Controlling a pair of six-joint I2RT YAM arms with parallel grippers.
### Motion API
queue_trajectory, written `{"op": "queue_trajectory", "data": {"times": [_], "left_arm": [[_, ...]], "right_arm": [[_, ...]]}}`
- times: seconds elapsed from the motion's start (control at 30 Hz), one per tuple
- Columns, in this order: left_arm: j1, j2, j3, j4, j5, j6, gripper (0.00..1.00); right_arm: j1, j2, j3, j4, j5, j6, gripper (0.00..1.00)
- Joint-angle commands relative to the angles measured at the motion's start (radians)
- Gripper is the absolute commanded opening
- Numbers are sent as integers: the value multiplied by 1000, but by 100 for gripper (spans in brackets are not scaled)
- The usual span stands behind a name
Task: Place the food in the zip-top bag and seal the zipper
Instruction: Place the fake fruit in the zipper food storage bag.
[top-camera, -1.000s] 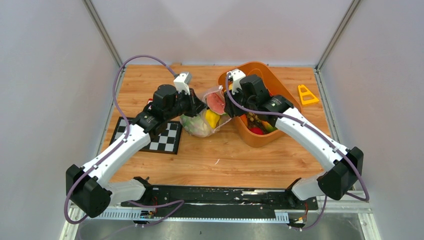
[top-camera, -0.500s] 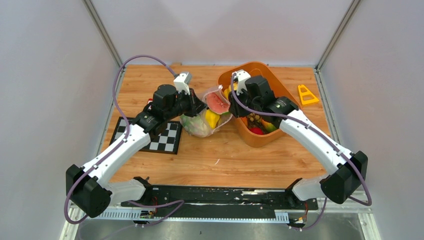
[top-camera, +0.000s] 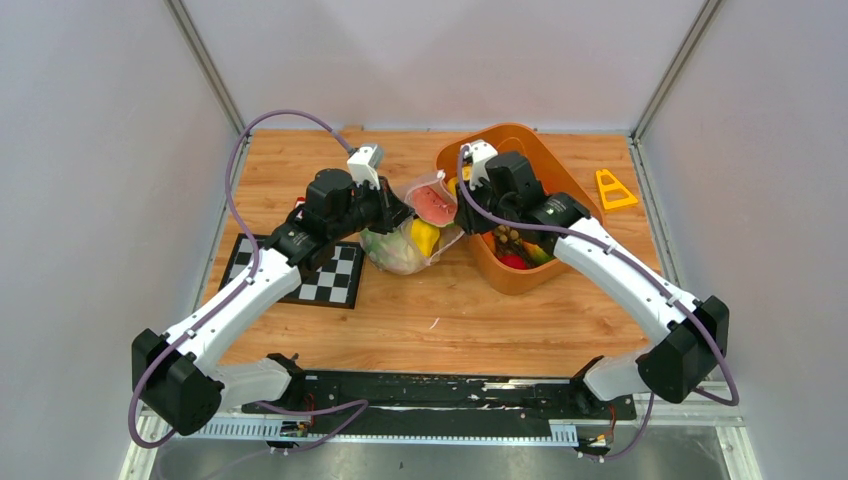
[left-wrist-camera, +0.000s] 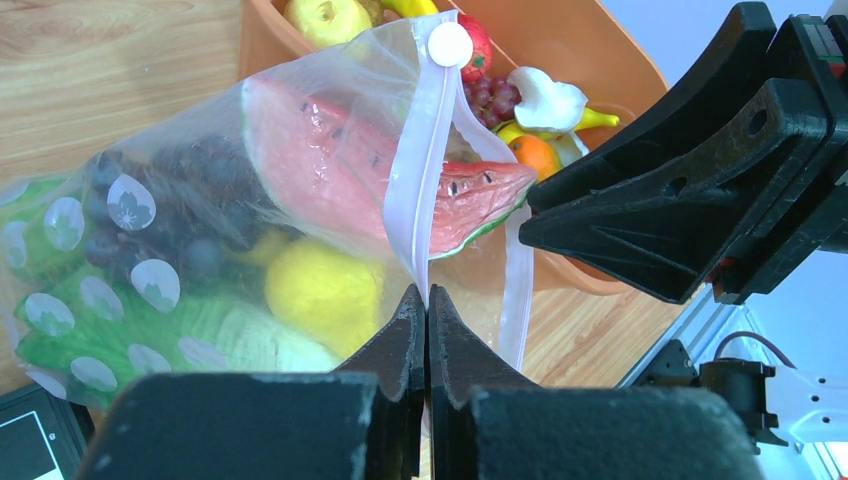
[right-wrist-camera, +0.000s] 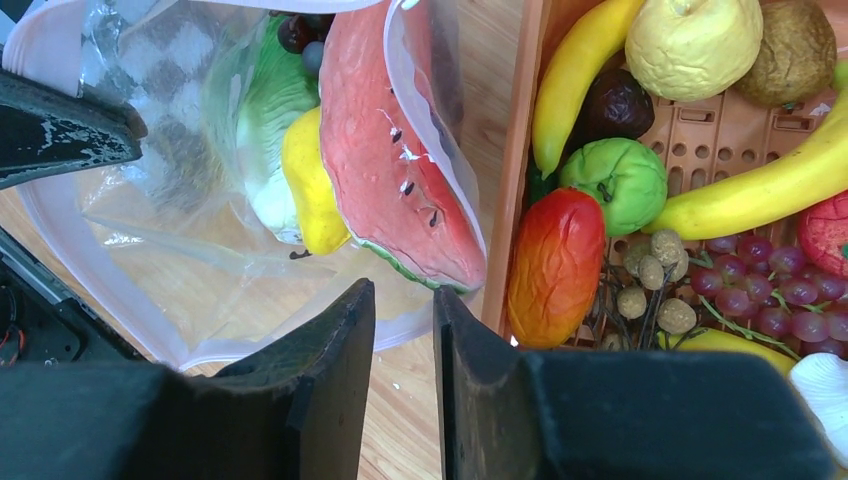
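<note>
From where I stood, no word, number or brand was readable anywhere; the zip-top bag (left-wrist-camera: 130, 205) bore only pale flower-like dots.

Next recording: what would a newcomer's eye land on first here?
A red toy watermelon slice sticks partway out of the mouth of a clear, dotted zip-top plastic bag at mid-table. The left gripper is pinched shut on the bag's pinkish zipper strip. Beside it on the right stands an orange plastic basket heaped with more toy fruit, the right gripper hovering empty, jaws slightly apart, between bag and basket.
</note>
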Motion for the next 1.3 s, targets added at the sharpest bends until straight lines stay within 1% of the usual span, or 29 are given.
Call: {"op": "queue_trajectory", "data": {"times": [0.0, 0.1, 0.3, 0.4, 0.43, 0.5, 0.63, 0.77, 0.8, 0.87, 1.03, 1.07, 1.27], "left_arm": [[0, -12, 1, 51, 6, -4, 0], [0, -9, 3, 52, 10, -4, 0], [-1, -6, 3, 54, 15, -4, 0], [0, -8, 4, 53, 13, -4, 0], [-1, -9, 3, 54, 12, -4, 0], [0, -8, 3, 54, 13, -3, 0], [-1, -7, 4, 54, 14, -3, 0], [-1, -10, 0, 54, 13, -4, 0], [0, -12, -1, 54, 13, -3, 0], [-1, -15, -1, 53, 9, -3, 0], [-1, -15, -2, 54, 7, -5, 0], [-1, -14, -2, 54, 8, -6, 0], [0, -8, 1, 57, 12, -8, 0]], "right_arm": [[-2, -51, -9, 72, 35, 22, 29], [-6, -80, -31, 96, 58, 36, 32], [-22, -77, -46, 103, 92, 56, 33], [-25, -68, -46, 117, 76, 59, 32], [-26, -63, -46, 123, 38, 59, 32], [-27, -48, -41, 125, 18, 59, 30], [-29, -23, -30, 136, -19, 64, 26], [-29, -8, -25, 140, -42, 67, 24], [-28, -6, -24, 136, -41, 67, 22], [-29, -11, -27, 135, -38, 66, 13], [-28, -43, -30, 129, -24, 59, 1], [-29, -52, -30, 127, -27, 53, 0], [-28, -90, -1, 68, -100, 13, 0]]}}
